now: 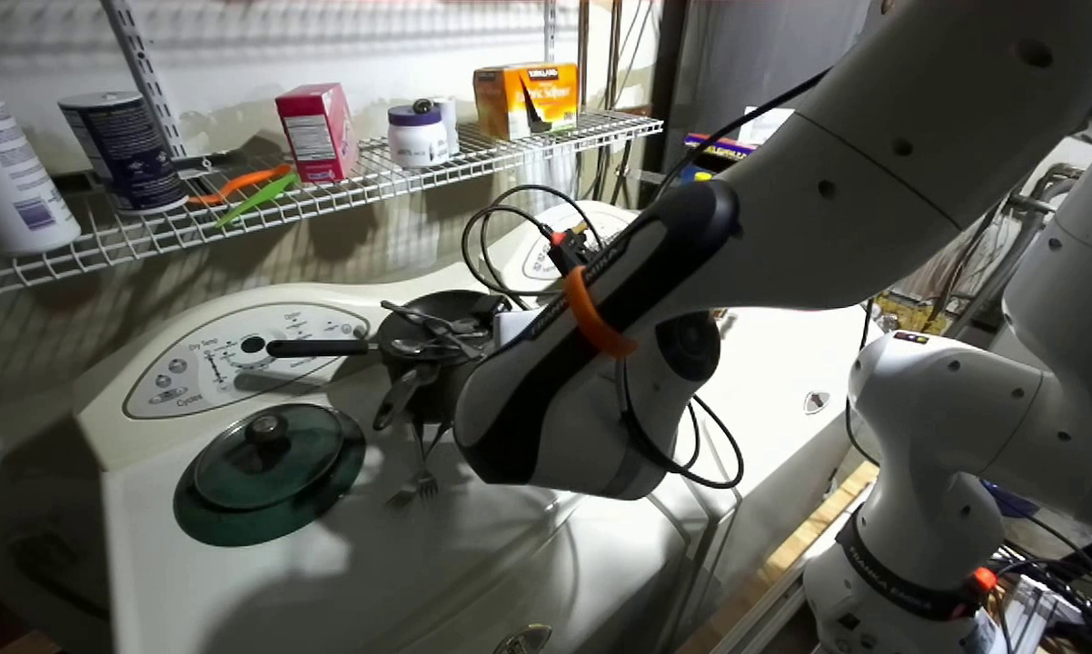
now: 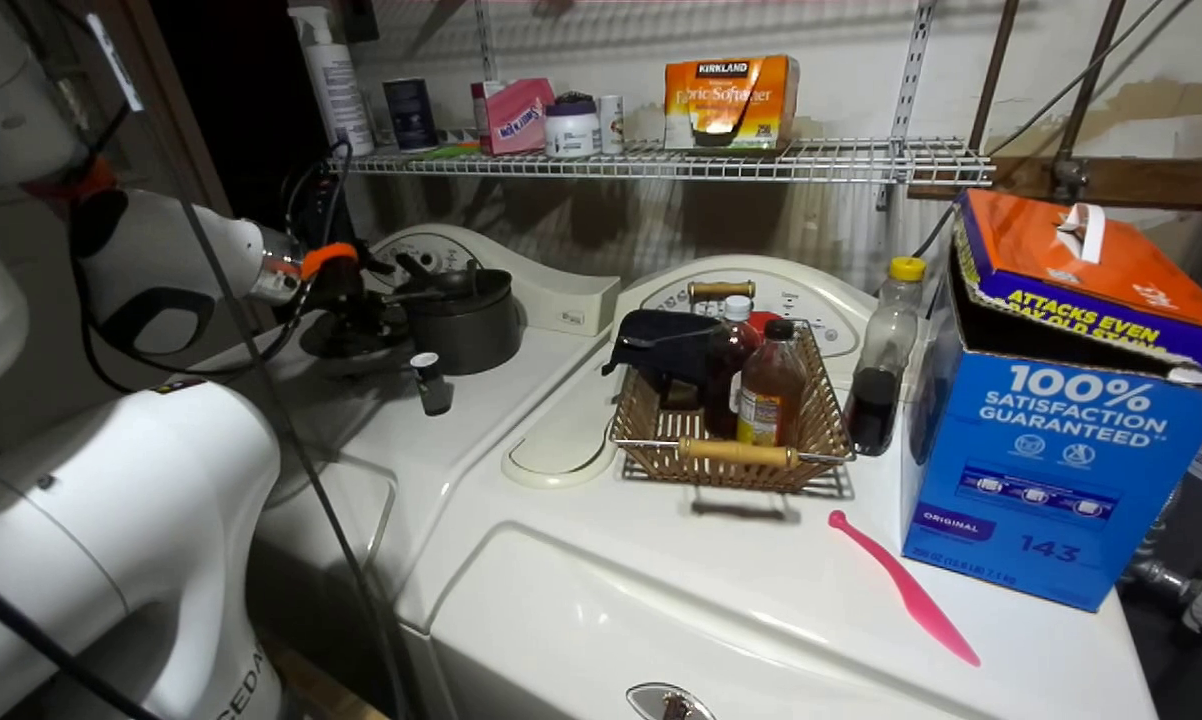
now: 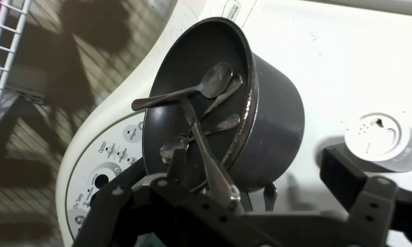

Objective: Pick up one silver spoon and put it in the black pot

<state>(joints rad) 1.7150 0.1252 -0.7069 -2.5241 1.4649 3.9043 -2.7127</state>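
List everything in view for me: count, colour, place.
machines: 2, white, adjacent
pot: 1, black, on one machine
spoons: 2+, silver, in pot
fork: 1+, silver, near pot
lid: 1, dark green, near pot
shaker: 1, white-topped, near pot
basket: 1, brown, other machine
bottles: 2, reddish, in basket
dark item: 1, black, overhanging basket
yellow-capped bottle: 1, clear, beside basket
large box: 1, blue and orange, same machine
pink utensil: 1, pink, near large box
shelf: 1, white, above machines
boxes: 2, pink and orange, shelf
containers: 4, white and dark blue, shelf
utensils: 2, orange and green, shelf
arm: 1, mostly white, by machines
tool: 1, black, open, near pot
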